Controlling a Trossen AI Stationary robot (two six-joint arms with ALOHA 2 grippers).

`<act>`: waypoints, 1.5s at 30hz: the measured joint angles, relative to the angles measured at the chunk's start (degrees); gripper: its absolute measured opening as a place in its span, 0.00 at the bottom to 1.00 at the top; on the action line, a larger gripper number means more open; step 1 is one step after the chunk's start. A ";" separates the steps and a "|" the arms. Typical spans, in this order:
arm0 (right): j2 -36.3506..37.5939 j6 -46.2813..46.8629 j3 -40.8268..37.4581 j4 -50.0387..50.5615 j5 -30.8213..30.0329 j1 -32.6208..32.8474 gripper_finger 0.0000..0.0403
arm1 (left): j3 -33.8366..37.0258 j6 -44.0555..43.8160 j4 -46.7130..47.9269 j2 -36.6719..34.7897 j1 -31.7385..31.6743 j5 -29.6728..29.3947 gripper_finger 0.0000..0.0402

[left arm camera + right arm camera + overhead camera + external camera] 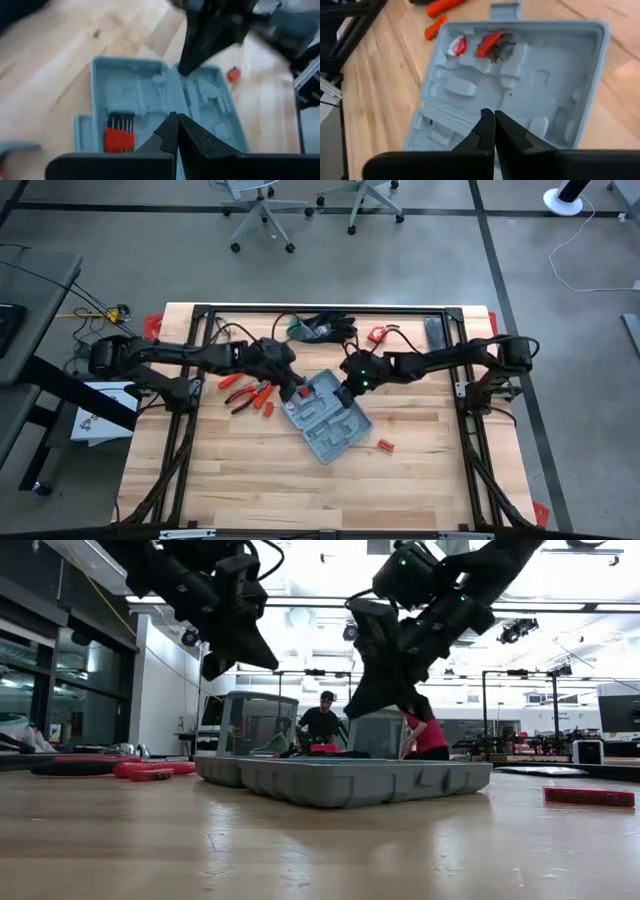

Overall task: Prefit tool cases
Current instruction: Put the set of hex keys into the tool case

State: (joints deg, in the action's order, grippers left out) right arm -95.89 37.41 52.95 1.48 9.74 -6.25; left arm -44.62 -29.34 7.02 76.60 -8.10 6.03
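Observation:
The grey-blue tool case [330, 428] lies open, both halves flat on the table's middle, recesses facing up [555, 65]. A red hex-key set [119, 136] sits in one recess, and one red-and-white piece sits in another. My left gripper [300, 393] is shut and hovers over the case's left half [177, 120]. My right gripper [345, 398] is shut too and hovers over the case's middle [493, 116]. In the low view both grippers' tips, left [213, 670] and right [352, 712], stand above the case [350, 780].
Red-handled pliers and other red tools [250, 395] lie left of the case. A small red piece [385, 445] lies right of it. Black-and-green gloves [320, 328], a red item [378, 333] and a dark bar [435, 330] lie at the far edge. People stand beyond the table [322, 720].

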 joint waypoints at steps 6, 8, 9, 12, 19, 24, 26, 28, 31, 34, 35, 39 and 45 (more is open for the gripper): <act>-4.16 -8.21 9.28 10.82 0.62 -0.52 0.00 | 0.00 -6.57 10.54 0.24 5.00 -4.94 0.00; -5.61 -10.17 11.83 14.99 -0.26 -0.82 0.00 | 0.00 -8.96 14.36 0.26 6.97 -7.48 0.00; -6.23 -10.65 12.52 16.38 -0.44 -1.03 0.00 | 0.00 -10.20 15.71 0.26 7.86 -8.24 0.00; -6.72 -10.93 12.10 17.61 -0.41 -2.24 0.00 | 0.00 -12.74 17.54 0.54 9.95 -8.69 0.00; -6.65 -12.32 8.17 18.73 1.35 -4.10 0.00 | 0.00 -16.12 17.34 7.14 14.19 -8.12 0.00; -6.65 -11.76 6.91 18.18 1.56 -4.28 0.00 | 0.00 -17.08 16.15 12.41 16.32 -7.46 0.00; -6.65 -11.44 6.88 18.19 1.46 -4.26 0.00 | 0.00 -16.75 15.74 14.03 16.55 -7.63 0.00; -6.65 -10.63 6.88 18.29 1.59 -3.93 0.00 | 0.00 -15.46 14.74 15.54 16.29 -7.94 0.00; -6.65 -10.45 6.88 19.12 1.68 -2.98 0.00 | -0.15 -13.52 13.41 17.41 15.06 -7.75 0.00; -7.15 -10.26 6.88 19.44 1.74 -1.40 0.00 | -0.20 -11.50 12.69 18.37 13.32 -6.91 0.00; -7.51 -9.99 6.92 19.43 1.97 -0.94 0.00 | -0.20 -10.92 12.49 18.38 12.79 -6.87 0.00; -8.54 -7.80 7.06 19.16 3.14 0.87 0.00 | -0.13 -7.85 11.76 17.95 10.56 -6.93 0.00; -7.91 -4.18 6.90 19.29 2.88 3.72 0.00 | 0.00 -5.94 9.81 18.05 9.23 -8.03 0.00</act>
State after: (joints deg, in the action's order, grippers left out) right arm -103.80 33.23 59.85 20.77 12.62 -2.53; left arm -44.62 -35.28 16.83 94.65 1.12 -2.00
